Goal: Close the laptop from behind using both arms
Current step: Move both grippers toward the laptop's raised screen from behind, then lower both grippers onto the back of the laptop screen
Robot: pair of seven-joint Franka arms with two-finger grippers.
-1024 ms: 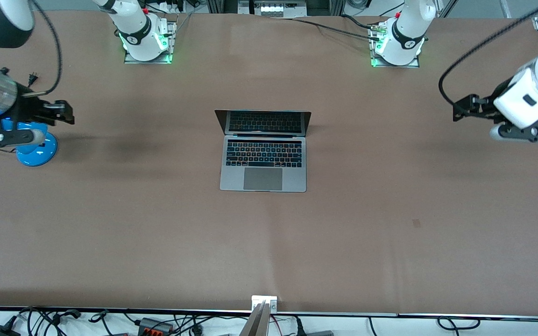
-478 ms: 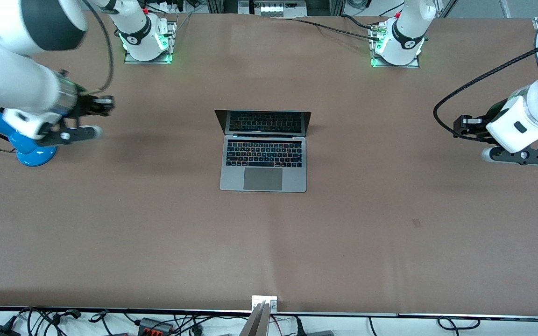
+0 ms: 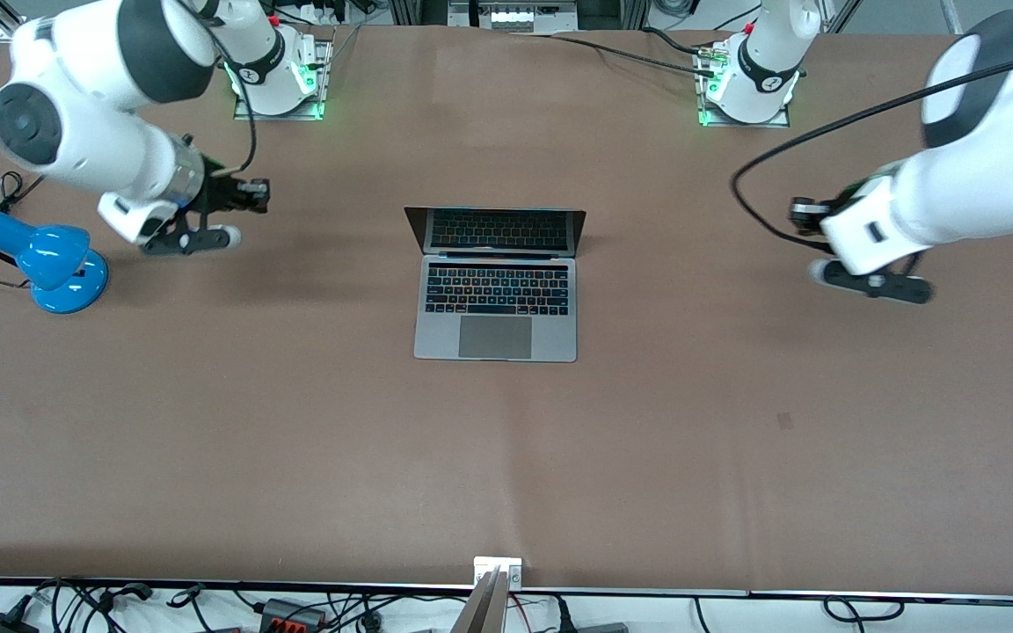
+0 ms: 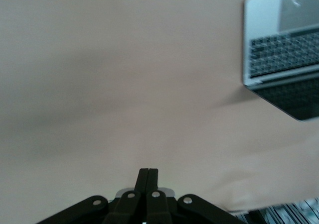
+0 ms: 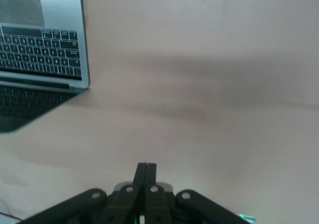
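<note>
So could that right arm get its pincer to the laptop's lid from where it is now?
Probably yes. The right pincer, fingers shut, hangs over bare table toward its own end, with nothing between it and the open laptop.

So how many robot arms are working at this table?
2. The right arm reaches over the table near the blue lamp. The left arm reaches over the table's other end. The open laptop sits between them, untouched.

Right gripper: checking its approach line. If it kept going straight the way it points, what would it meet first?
Can't tell. The right gripper, shut, is over bare table, and the open laptop is off to the side; height is unclear, and so is how steeply it points, so what it would meet first stays open.
</note>
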